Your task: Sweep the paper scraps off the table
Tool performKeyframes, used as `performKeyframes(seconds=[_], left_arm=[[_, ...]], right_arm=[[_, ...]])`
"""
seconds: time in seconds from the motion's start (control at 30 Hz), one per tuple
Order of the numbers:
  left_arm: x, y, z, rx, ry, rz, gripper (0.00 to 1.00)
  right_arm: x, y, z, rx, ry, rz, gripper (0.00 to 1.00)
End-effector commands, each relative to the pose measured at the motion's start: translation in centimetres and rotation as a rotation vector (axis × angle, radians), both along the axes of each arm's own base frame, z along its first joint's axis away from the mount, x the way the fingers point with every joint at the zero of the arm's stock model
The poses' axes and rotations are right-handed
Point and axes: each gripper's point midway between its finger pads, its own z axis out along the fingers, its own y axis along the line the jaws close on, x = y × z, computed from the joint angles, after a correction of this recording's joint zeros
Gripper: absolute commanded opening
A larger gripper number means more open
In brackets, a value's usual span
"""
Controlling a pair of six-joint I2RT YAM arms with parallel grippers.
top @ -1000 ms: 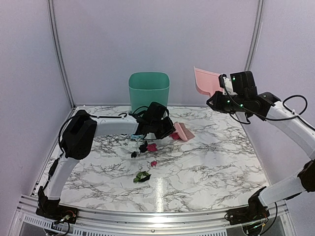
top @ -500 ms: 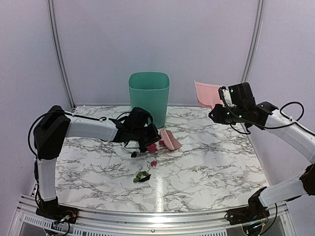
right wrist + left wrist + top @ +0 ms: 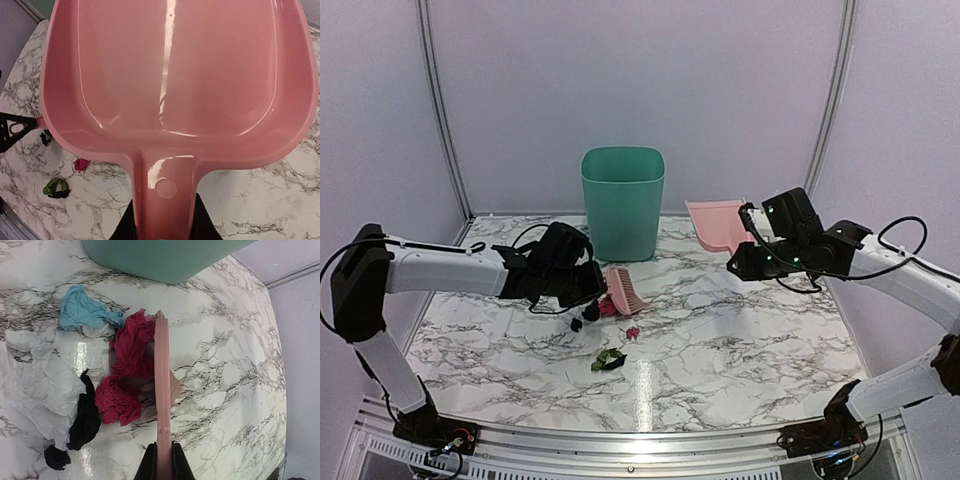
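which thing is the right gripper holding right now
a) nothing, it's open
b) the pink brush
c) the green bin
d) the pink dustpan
D: in the right wrist view the right gripper is closed on the handle of the pink dustpan, while the pink brush sits in the left gripper.

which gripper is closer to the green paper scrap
Left. The left gripper, holding the brush, is just behind the green scrap; the right gripper, holding the dustpan, hangs well off to its right and farther back.
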Motion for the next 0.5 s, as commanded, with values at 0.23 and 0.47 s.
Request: performKeyframes(seconds=[0.23, 0.47], left_arm=[[-1.9, 6.3, 1.6, 0.217, -0.077, 0.020, 0.00], [-2.4, 7.4, 2.4, 0.244, -0.105, 0.015, 0.00]], right_arm=[[-4.0, 2.8, -3.8, -0.052, 0.132, 0.164, 0.00], [-7.6, 4.1, -6.3, -0.179, 0.241, 0.282, 0.00]])
